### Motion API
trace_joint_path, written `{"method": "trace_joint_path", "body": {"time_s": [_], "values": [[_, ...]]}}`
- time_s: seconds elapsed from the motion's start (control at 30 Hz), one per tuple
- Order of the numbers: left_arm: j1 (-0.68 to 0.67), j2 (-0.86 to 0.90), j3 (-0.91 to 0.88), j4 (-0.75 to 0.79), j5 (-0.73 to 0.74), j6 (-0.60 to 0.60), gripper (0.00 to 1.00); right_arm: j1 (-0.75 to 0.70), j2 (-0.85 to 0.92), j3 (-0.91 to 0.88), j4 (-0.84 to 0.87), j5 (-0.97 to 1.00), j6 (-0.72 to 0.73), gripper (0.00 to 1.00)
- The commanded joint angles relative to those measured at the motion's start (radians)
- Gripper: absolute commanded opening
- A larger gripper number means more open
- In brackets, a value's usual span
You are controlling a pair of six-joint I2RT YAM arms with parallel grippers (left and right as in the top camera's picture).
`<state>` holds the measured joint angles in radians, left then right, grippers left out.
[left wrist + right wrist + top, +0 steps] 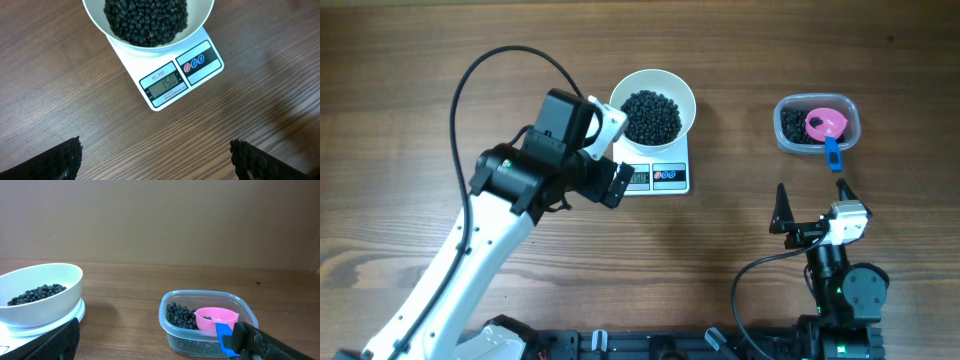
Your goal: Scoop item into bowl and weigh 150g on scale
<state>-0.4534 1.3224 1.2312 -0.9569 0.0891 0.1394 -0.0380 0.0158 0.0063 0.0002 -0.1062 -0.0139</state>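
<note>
Left claw [157, 150]: jaws spread wide with nothing between them; it hangs over bare worktop [400, 80] just by the front left corner of the scale, clear of it, and the overhead view shows its arm reaching in from the left.
Left fingertips [67, 152]: dark and ridged, at the two lower corners of the left wrist view, with only wood grain between them.
Right claw [812, 195]: also fully apart and holding nothing; it sits near the front edge of the worktop, pointing towards the tub, which is a little way off.
Scale [660, 178]: flat, white, resting on the worktop just beyond the left claw, its front left corner facing that claw.
Display [165, 84]: grey panel showing 150.
Buttons [194, 62]: small red and blue dots beside the display.
Bowl [685, 95]: round, white, upright on the scale's platform and overhanging its far edge.
Beads [651, 115]: a black heap filling the middle of the bowl.
Tub [778, 125]: clear plastic, standing well to the right of the scale, beyond the right claw.
Tub contents [792, 125]: more of the same beads, mostly at its left side.
Scoop [825, 123]: pink cup lying inside the tub, its blue handle [832, 152] sticking out over the near rim.
</note>
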Motion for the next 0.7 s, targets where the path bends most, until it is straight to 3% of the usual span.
{"method": "trace_joint_path", "body": {"time_s": [0.0,0.2,0.43,0.67], "values": [[0.021,-0.090,-0.008,0.003,-0.015,-0.027,1.00,0.007,-0.008,-0.001,0.002,0.021,-0.012,1.00],[0.090,-0.180,-0.076,0.083,-0.016,-0.074,1.00,0.007,-0.008,-0.001,0.002,0.021,-0.012,1.00],[0.232,-0.375,-0.284,0.317,0.053,-0.076,1.00,0.007,-0.008,-0.001,0.002,0.020,-0.011,1.00],[0.302,-0.551,-0.454,0.448,0.097,-0.152,1.00,0.007,-0.008,-0.001,0.002,0.021,-0.012,1.00]]}}
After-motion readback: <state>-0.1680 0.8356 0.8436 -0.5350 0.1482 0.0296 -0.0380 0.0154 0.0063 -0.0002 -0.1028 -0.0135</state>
